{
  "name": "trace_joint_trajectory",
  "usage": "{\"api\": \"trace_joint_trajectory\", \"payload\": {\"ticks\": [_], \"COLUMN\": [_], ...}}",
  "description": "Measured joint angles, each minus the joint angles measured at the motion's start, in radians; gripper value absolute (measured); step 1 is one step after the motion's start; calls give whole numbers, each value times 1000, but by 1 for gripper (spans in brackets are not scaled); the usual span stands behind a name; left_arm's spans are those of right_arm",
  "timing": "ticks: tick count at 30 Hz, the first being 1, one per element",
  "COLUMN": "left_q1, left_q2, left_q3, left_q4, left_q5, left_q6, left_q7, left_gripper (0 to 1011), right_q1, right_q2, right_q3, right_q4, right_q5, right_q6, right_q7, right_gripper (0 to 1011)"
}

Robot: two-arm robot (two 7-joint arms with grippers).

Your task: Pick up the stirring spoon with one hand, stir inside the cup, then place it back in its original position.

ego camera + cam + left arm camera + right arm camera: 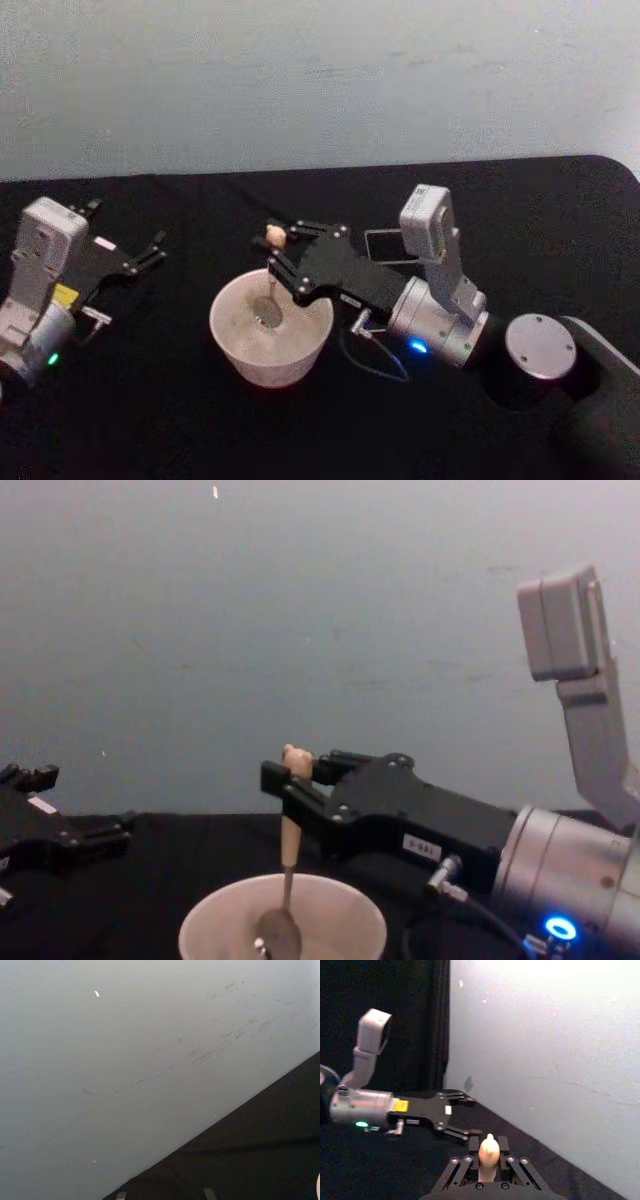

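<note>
R gripper [289, 780] fingers pinch spoon [289, 842] by upper handle, frame centre, tip in cup [272, 365]. Prob. light, stiff; slim handle may swivel. L gripper [150, 252] fingers wide, idle.

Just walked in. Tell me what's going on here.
The right gripper has its jaws shut on the beige handle of the stirring spoon, holding it upright with the metal bowl down inside the cup on the black table. The left gripper sits off to the left, jaws open and empty.
</note>
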Motion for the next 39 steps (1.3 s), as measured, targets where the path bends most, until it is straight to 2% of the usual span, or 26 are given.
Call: {"api": "trace_joint_trajectory", "payload": {"ticks": [9, 20, 27, 39], "left_q1": [0, 0, 0, 0], "left_q2": [0, 0, 0, 0], "left_q3": [0, 0, 0, 0], "left_q4": [0, 0, 0, 0], "left_q5": [0, 0, 0, 0], "left_q6": [0, 0, 0, 0], "left_q7": [0, 0, 0, 0], "left_gripper": [1001, 1001, 1001, 1001], "right_q1": [5, -7, -13, -24], "right_q2": [3, 13, 40, 120], "right_q3": [18, 33, 53, 110], "right_q4": [14, -15, -72, -192], "right_q5": [-10, 2, 43, 169], "right_q6": [-4, -2, -5, -5], "right_q7": [-9, 2, 35, 98], "right_gripper": [213, 213, 213, 214]}}
